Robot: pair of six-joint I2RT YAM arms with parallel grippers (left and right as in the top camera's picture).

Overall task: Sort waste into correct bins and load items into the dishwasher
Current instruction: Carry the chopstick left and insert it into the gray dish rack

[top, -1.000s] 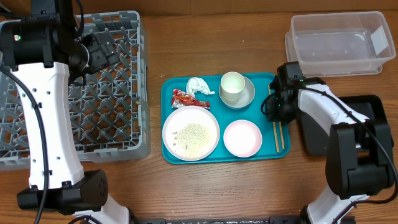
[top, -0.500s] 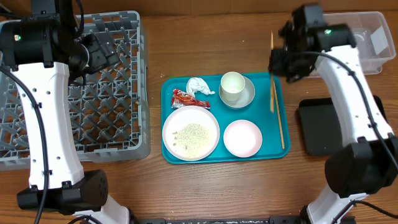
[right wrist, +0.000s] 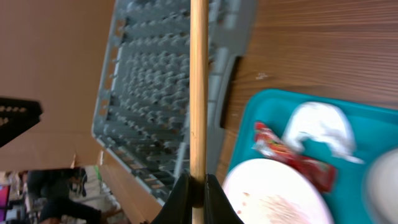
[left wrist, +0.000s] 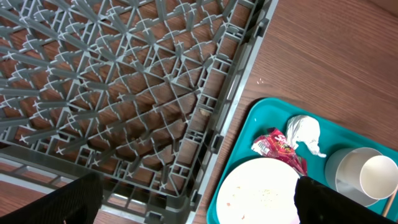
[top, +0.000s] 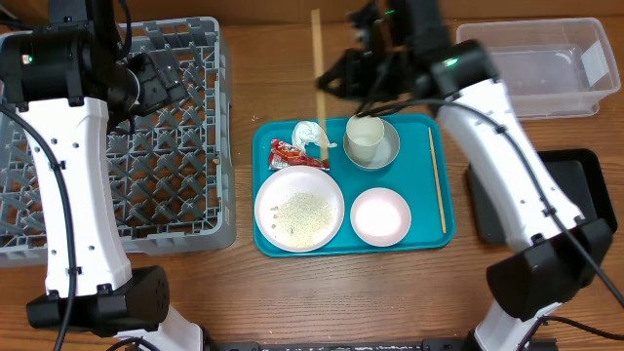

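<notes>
Right gripper (top: 325,86) clamps a thin pale wooden chopstick (top: 316,49) aloft over teal tray's back edge (left gripper (top: 161,76) gapes, empty); it might swivel in that pinch and drop.

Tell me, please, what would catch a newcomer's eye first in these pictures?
The right gripper, shut on a wooden chopstick, holds it in the air near the far left corner of the teal tray, beside the grey dish rack. On the tray lie a large white plate with crumbs, a red wrapper and a second chopstick along its right side.
</notes>
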